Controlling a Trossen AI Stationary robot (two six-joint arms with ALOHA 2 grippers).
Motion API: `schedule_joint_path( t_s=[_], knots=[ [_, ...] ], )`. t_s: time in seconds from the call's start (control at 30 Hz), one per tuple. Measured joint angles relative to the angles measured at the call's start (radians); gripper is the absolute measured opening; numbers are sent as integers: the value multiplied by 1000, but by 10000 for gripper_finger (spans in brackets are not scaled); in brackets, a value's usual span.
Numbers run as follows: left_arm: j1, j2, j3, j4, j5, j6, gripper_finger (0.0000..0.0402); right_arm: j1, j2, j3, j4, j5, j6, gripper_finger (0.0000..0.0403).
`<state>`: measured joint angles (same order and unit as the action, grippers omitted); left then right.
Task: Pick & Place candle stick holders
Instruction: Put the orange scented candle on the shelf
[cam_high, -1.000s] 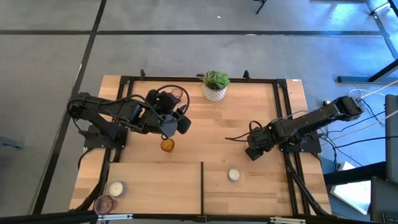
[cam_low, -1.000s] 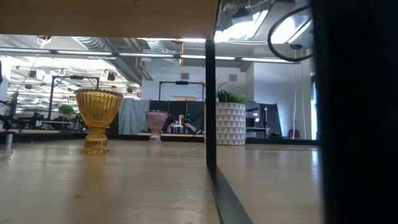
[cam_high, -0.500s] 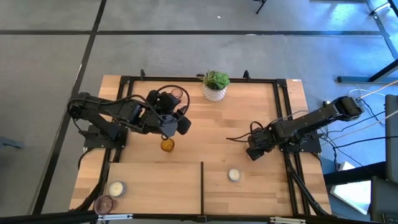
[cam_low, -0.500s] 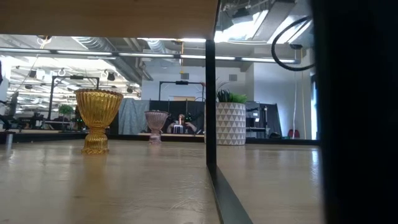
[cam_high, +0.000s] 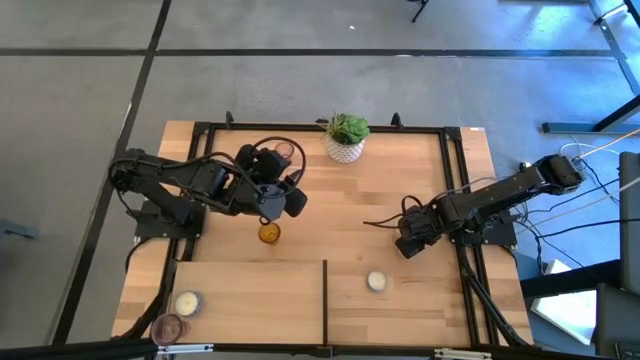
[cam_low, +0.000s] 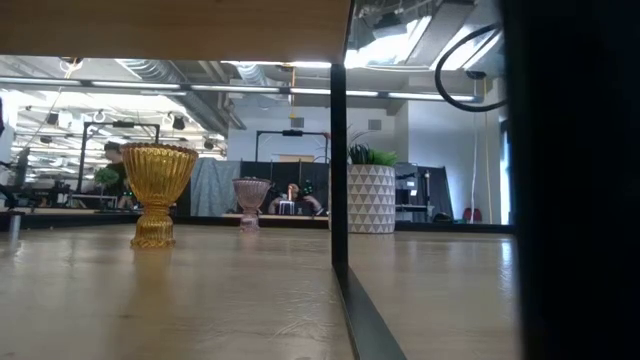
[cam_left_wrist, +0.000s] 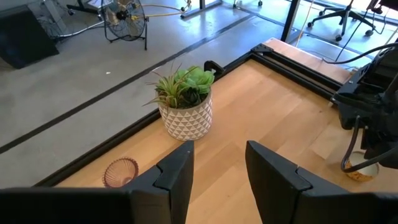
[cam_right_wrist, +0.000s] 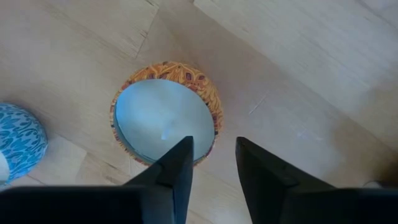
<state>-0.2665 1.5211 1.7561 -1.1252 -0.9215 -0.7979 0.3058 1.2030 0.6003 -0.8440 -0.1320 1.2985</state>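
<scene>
Two things can go wrong here. First, the right gripper (cam_right_wrist: 211, 152) hangs right over a small round holder with an orange patterned rim and a pale inside (cam_right_wrist: 163, 118), near the right side of the pale wooden table (cam_high: 400, 180). Its two dark fingers stand only a little apart and hold nothing, and the holder's rim shows in the gap. If they pinch only that thin rim, I think the holder can tip or slip out. Second, the left gripper (cam_left_wrist: 217, 155) hangs empty with its fingers apart, close by the amber glass goblet-shaped holder (cam_high: 268, 233). A low swing could knock that tall holder over, and glass can crack. A pinkish-purple glass holder (cam_left_wrist: 120, 172) stands near the white patterned pot with a green plant (cam_left_wrist: 185, 115), so a wide move could bump those too. One small blue-patterned holder (cam_high: 376, 281) sits in the front right part. Another cream holder (cam_high: 187, 302) and a second pink glass holder (cam_high: 170, 327) sit in the front left corner. Black bars (cam_high: 325, 300) frame the table. Around it are grey floor (cam_high: 300, 80), a fan (cam_left_wrist: 124, 15), office chairs (cam_left_wrist: 336, 15) and bright ceiling lights (cam_low: 250, 88)
</scene>
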Motion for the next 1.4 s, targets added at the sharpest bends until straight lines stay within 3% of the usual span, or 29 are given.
schedule_joint_path(
  t_s=[1.4],
  knots=[
    [0,0,0,0,0,0,141,0,0,0,41,5,-1,117]
  ],
)
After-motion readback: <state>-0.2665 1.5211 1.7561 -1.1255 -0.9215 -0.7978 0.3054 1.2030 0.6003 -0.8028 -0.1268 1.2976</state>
